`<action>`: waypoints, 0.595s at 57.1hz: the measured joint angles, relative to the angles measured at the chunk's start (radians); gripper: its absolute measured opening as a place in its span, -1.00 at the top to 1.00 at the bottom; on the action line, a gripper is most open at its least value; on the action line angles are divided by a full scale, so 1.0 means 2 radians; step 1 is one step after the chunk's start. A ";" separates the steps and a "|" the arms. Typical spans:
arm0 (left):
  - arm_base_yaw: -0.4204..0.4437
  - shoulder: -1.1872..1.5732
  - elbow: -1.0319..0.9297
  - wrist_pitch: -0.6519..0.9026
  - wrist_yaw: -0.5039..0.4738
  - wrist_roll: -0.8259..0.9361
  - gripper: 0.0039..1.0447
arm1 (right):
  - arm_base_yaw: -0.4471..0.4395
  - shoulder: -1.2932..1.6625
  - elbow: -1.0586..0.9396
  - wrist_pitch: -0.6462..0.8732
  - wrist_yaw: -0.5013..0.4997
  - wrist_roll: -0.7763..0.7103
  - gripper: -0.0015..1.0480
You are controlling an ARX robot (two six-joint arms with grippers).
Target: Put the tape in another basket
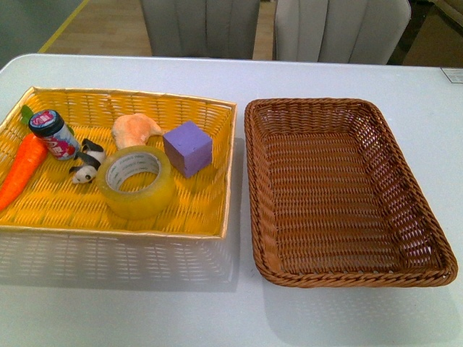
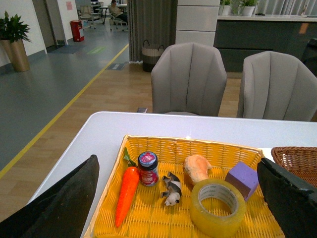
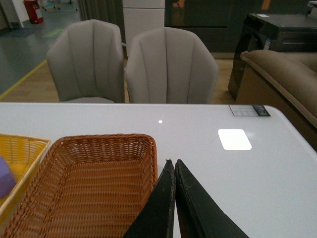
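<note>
The tape (image 1: 136,181), a wide yellowish translucent roll with a white printed core, lies flat in the bright yellow basket (image 1: 210,116) near its front middle. It also shows in the left wrist view (image 2: 217,207). The dark brown wicker basket (image 1: 441,253) stands empty to the right of the yellow one, and shows in the right wrist view (image 3: 54,148). My left gripper (image 2: 178,198) is open wide, held above the yellow basket's near side with the tape between and beyond its fingers. My right gripper (image 3: 171,161) is shut and empty, beside the brown basket's right rim. Neither arm shows in the front view.
The yellow basket also holds a purple cube (image 1: 187,147), a toy carrot (image 1: 22,170), a small jar (image 1: 54,134), a panda figure (image 1: 87,162) and a beige bread-like piece (image 1: 135,129). Two grey chairs (image 1: 340,29) stand behind the white table (image 1: 419,94).
</note>
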 joint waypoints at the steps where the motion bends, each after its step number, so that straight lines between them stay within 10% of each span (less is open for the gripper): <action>1: 0.000 0.000 0.000 0.000 0.000 0.000 -0.83 | 0.000 -0.008 -0.002 -0.006 0.000 0.000 0.96; 34: 0.000 0.000 0.000 0.000 0.000 0.000 -0.83 | 0.001 -0.210 -0.009 -0.186 0.000 0.000 0.96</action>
